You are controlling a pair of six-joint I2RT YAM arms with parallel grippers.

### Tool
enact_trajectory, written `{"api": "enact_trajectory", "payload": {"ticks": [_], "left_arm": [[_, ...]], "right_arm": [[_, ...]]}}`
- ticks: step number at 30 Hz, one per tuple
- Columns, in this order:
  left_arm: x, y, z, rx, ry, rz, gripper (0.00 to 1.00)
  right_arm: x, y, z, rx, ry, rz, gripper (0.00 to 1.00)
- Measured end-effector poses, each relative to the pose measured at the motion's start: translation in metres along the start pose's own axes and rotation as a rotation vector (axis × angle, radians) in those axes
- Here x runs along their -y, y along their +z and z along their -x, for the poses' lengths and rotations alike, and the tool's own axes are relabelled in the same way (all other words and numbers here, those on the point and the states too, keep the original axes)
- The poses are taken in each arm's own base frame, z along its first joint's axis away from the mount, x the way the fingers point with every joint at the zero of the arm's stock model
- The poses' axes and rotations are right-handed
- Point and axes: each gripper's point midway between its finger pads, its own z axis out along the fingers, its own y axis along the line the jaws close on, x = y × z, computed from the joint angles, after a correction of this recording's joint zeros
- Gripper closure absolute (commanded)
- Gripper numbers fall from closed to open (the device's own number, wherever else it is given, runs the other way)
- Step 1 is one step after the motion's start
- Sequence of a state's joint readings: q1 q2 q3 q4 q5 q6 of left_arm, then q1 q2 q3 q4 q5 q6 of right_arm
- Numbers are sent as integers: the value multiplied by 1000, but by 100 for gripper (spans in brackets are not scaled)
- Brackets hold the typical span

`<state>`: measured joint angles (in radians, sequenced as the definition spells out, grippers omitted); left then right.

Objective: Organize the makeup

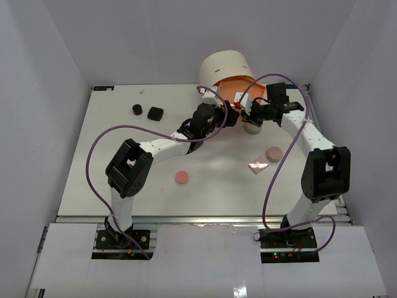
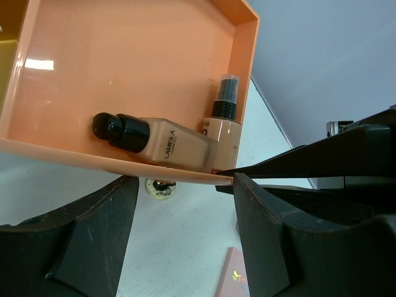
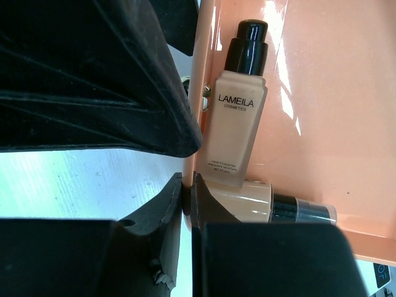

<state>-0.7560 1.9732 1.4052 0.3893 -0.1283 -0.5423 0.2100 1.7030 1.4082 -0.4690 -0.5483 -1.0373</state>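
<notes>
The orange drawer [image 1: 237, 89] of the cream box stands pulled out. Two tan black-capped bottles lie in it, one marked LAMEILA [image 2: 166, 146] [image 3: 236, 131] and one with a pump [image 2: 223, 122] [image 3: 281, 208]. My right gripper [image 1: 245, 112] [image 3: 187, 189] is shut on the drawer's front wall. My left gripper [image 1: 230, 115] [image 2: 179, 207] is open and empty, just in front of that wall, over the gold knob [image 2: 160, 188]. On the table lie a pink round compact [image 1: 182, 177], a tan round compact [image 1: 273, 153], a pink square palette [image 1: 258, 164] [image 2: 232, 281] and two black jars [image 1: 137, 110] [image 1: 155, 113].
The cream cylindrical box [image 1: 224, 67] stands at the back middle. A pale round thing [image 1: 252, 129] sits under my right arm. Grey walls close in the table on three sides. Purple cables loop above both arms.
</notes>
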Motion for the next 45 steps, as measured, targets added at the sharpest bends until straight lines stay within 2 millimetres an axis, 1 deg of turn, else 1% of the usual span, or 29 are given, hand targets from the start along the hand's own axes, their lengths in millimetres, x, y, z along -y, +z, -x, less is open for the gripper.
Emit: {"api": "enact_trajectory", "payload": {"ticks": [4, 7, 9, 12, 14, 17, 19, 22, 26, 29, 30, 31, 33, 36, 38, 41, 45], "left_arm": [[1, -3, 0, 0, -1, -12, 24], [3, -16, 2, -5, -1, -33, 20], [6, -28, 9, 1, 2, -47, 18], [17, -52, 30, 29, 18, -77, 16], [26, -73, 51, 60, 38, -102, 14], [44, -107, 89, 133, 63, -147, 12], [48, -130, 108, 171, 89, -162, 11], [43, -173, 124, 195, 138, -153, 8], [33, -237, 146, 258, 184, -124, 6], [25, -272, 155, 299, 200, -103, 6], [23, -281, 155, 306, 200, -97, 6], [18, -287, 150, 297, 200, -85, 6], [4, -296, 133, 261, 203, -57, 6], [-12, -305, 111, 213, 202, -21, 6], [-19, -310, 101, 189, 200, -4, 6], [-25, -316, 94, 175, 195, 9, 6], [-27, -320, 93, 175, 187, 15, 6]], "right_arm": [[0, -2, 1, -2, 1, -4, 92], [0, -8, 5, 0, -20, -6, 92], [-3, -13, 8, -2, -32, 0, 92], [-8, -20, 11, -9, -50, 24, 92], [-9, -25, 14, -15, -62, 41, 92], [-7, -31, 20, -17, -83, 53, 92], [-7, -34, 21, -23, -96, 65, 92], [-8, -35, 21, -33, -109, 97, 92], [-5, -33, 25, -42, -140, 137, 92], [-1, -34, 28, -48, -162, 160, 92], [0, -35, 29, -51, -167, 171, 92], [0, -35, 30, -53, -170, 180, 92], [1, -34, 32, -56, -180, 200, 92], [1, -34, 34, -64, -199, 232, 92], [2, -35, 35, -70, -215, 248, 92], [7, -35, 38, -75, -233, 273, 92], [12, -33, 39, -74, -270, 294, 92]]}}
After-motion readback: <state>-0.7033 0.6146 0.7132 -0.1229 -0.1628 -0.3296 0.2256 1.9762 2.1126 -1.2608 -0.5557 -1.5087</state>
